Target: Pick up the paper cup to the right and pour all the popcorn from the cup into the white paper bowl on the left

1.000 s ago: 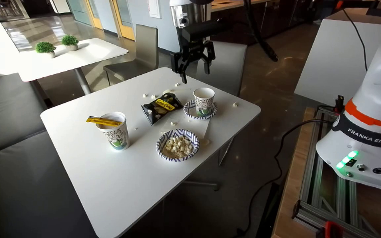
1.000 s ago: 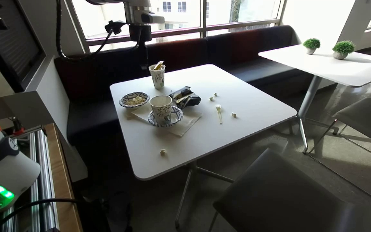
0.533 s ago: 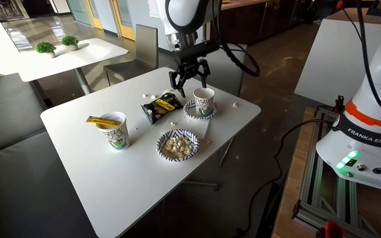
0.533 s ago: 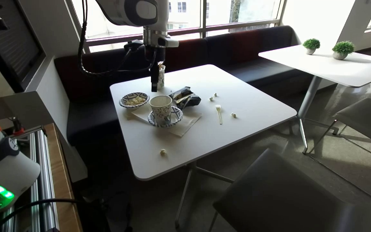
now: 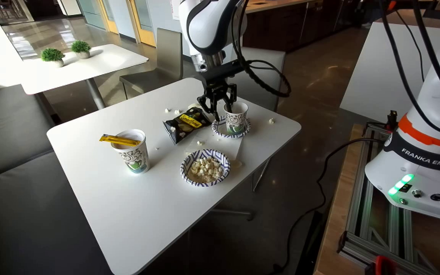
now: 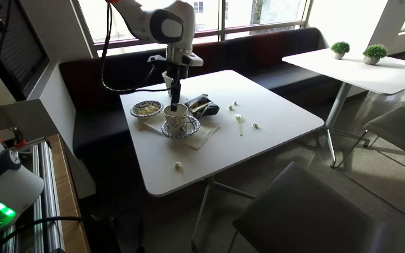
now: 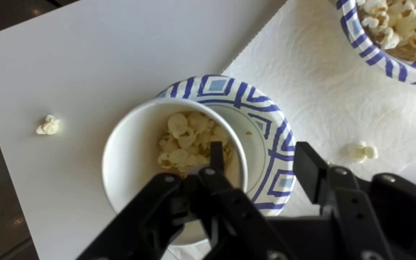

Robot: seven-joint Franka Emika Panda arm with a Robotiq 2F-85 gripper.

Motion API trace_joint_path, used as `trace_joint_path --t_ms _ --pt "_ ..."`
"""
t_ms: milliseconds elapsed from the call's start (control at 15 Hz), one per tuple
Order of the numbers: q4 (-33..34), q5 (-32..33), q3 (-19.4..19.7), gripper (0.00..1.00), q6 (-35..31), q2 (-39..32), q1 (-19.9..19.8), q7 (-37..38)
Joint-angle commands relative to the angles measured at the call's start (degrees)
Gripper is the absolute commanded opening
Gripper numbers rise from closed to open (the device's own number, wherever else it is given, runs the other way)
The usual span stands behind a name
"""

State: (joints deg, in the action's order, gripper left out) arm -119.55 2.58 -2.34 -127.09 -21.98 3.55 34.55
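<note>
The patterned paper cup (image 5: 236,121) stands upright in a small blue-and-white bowl (image 5: 216,130). It also shows in an exterior view (image 6: 177,123). In the wrist view the cup (image 7: 132,155) holds popcorn (image 7: 181,144). The other blue-and-white paper bowl (image 5: 186,173) holds popcorn; its rim (image 7: 370,54) shows at the wrist view's upper right. My gripper (image 5: 223,114) is partly open and empty, fingers pointing down. In the wrist view (image 7: 260,160) one finger is over the cup's mouth, the other outside it, above the small bowl's edge. How deep the first finger sits I cannot tell.
A second cup (image 5: 134,154) with a yellow packet (image 5: 120,140) stands farther off. A black snack bag (image 5: 187,123) lies beside the small bowl. A napkin (image 6: 202,137), a fork (image 6: 239,124) and loose popcorn (image 6: 178,166) lie on the table (image 5: 136,214). A chair and a bench flank it.
My gripper has come down to the cup's rim from above and behind the snack bag, closing partway. The cup and bowls have not moved.
</note>
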Motion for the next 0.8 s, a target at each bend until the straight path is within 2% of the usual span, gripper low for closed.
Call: trace_joint_path --t_ms 0,200,733 --pt "1.8 -1.7 1.3 0.22 -0.5 -1.9 1.2 -2.2" --pt "1.9 -1.5 1.7 0.01 0.0 -1.4 1.5 -2.7" --pt "-2.0 -1.6 3.1 0.01 1.2 5.3 0.9 -4.1"
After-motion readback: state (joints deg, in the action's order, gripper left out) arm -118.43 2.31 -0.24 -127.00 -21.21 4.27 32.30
